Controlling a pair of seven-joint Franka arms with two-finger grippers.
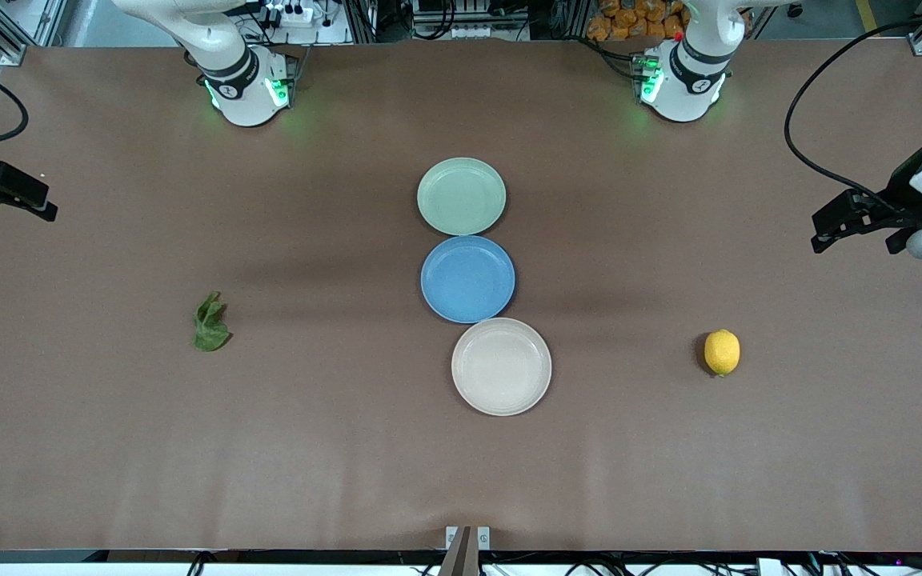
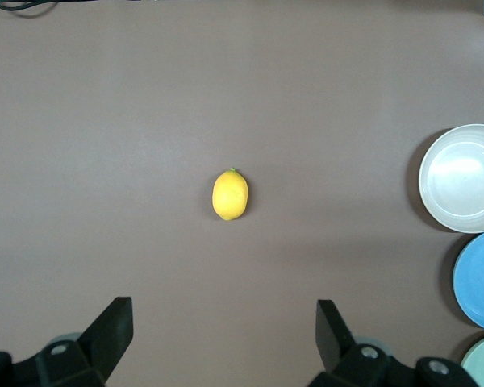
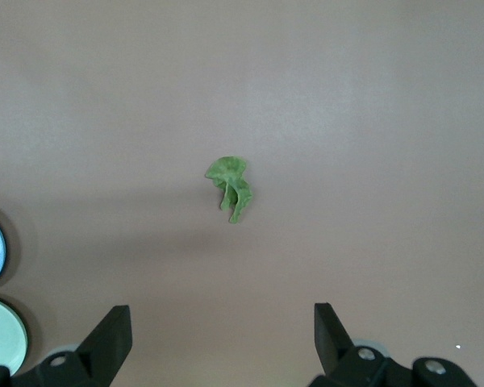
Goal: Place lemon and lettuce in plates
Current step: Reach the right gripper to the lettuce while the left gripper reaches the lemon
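Observation:
The yellow lemon (image 1: 722,352) (image 2: 230,195) lies on the brown table toward the left arm's end. The dark green lettuce (image 1: 210,322) (image 3: 231,187) lies toward the right arm's end. Three plates sit empty mid-table: the mint green one (image 1: 461,196) farthest from the front camera, the beige one (image 1: 501,366) (image 2: 462,177) nearest. My left gripper (image 1: 817,232) (image 2: 223,310) hangs open over bare table at its end, apart from the lemon. My right gripper (image 1: 46,202) (image 3: 223,314) hangs open over bare table at its end, apart from the lettuce.
A bright blue plate (image 1: 467,278) (image 2: 480,278) lies between the mint and beige plates, touching both. A black cable (image 1: 797,144) loops over the table at the left arm's end. Both arm bases (image 1: 246,88) stand along the table's edge farthest from the front camera.

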